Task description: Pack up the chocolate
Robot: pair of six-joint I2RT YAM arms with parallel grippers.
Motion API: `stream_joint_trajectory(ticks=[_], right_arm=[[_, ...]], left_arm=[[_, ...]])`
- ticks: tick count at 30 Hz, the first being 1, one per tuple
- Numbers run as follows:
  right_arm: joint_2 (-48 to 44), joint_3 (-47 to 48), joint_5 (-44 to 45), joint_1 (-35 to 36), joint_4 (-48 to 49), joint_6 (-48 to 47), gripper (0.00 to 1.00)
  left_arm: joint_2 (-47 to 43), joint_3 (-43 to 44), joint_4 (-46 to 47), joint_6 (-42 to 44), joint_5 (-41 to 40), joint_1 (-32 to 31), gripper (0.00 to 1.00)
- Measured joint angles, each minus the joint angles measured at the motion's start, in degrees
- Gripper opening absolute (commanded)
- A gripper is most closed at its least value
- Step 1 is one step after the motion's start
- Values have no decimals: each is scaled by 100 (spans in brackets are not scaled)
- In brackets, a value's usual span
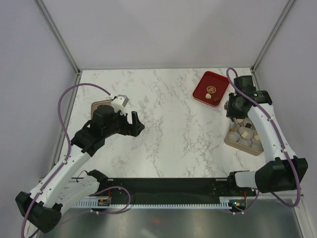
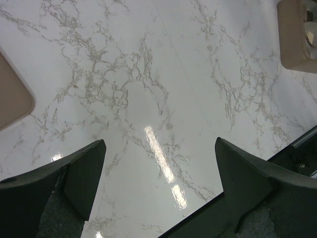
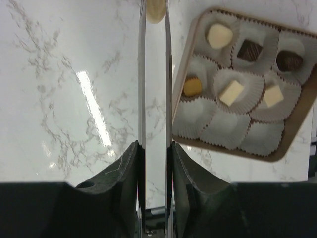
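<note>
Right arm holds a cream chocolate beside the box
On the marble table (image 1: 163,134) the tan box (image 3: 229,149) lies just right of the right gripper (image 3: 154,20), whose thin fingers are pinched on one cream chocolate (image 3: 155,10) at their tips; it should go squarely over an empty paper cup (image 3: 225,130), drop low, then be released gently. The left gripper (image 2: 159,153) hangs spread wide, holding nothing

Left arm (image 1: 74,153) bent at the elbow and angled inward, left gripper (image 2: 158,148) held high with jaws spread wide and nothing between them; right arm (image 1: 270,134) stretched forward, right gripper (image 3: 154,6) pointing down, thin fingers (image 3: 141,74) pinched nearly together on a cream chocolate (image 3: 155,12).
</note>
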Motion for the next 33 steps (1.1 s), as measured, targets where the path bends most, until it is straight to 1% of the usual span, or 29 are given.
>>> stream_joint_trajectory(ticks=[4,11,18,25,33], right_arm=[[-702,-450,61,0,-542,157,35],[-1443,-625,369,0,-1176,468,36],[-1707,-815,374,0,-1513,857,36],[-1753,-1075,319,0,-1563,1121,37],[-2055,-1379,295,0,-1576,1290,37]], left_arm=[[0,0,0,0,85,0,99],[0,0,0,-2,227,0,99],[0,0,0,-2,267,0,99],[-2,0,0,0,269,0,99],[-2,0,0,-2,273,0,99]])
